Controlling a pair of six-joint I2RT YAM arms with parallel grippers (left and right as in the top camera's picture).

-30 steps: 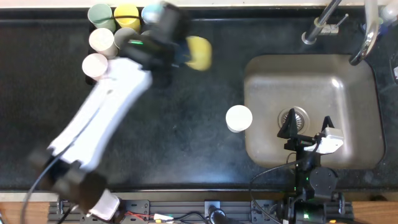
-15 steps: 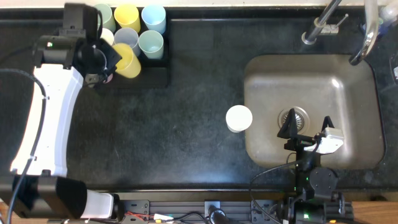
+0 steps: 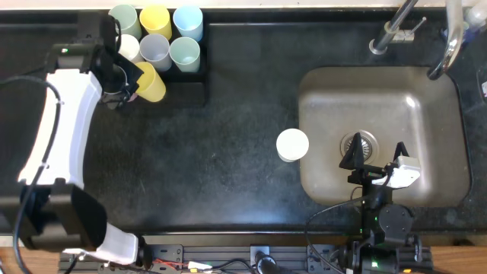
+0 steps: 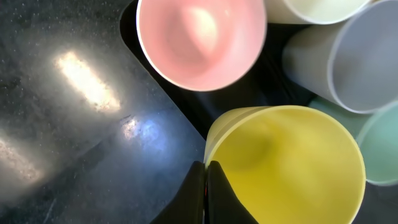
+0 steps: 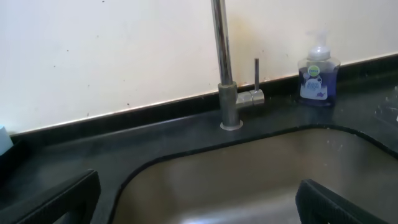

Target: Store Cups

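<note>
Top view: the job looks well past halfway. At the far left of the counter (image 3: 228, 152), a black tray (image 3: 192, 90) already holds seven upright cups in three rows. The left gripper (image 3: 128, 79) has a yellow cup (image 3: 151, 82) at the middle of the tray's near row, tilted a little. I judge it to be on its way into a slot, though whether its base has seated cannot be told. One white cup (image 3: 292, 144) stands out on the counter just left of the sink (image 3: 319, 84), well apart from the tray, so at least that one is left to fetch. The right gripper (image 3: 378, 162) hangs over the basin, holding nothing.

The left wrist view adds what the arm covers from above. The left gripper (image 4: 206, 167) has its fingers pinched together on the yellow cup (image 4: 286, 165) at the rim, one inside and one outside. A pink cup (image 4: 201, 40) stands just beside it in the tray, with a grey cup (image 4: 364, 62) and a green cup (image 4: 380, 149) close on the other side.

The right wrist view gives the right fingers (image 5: 59, 200) spread wide apart. Past them stand the faucet (image 5: 224, 62) and a soap dispenser (image 5: 318, 78) against the far wall.
</note>
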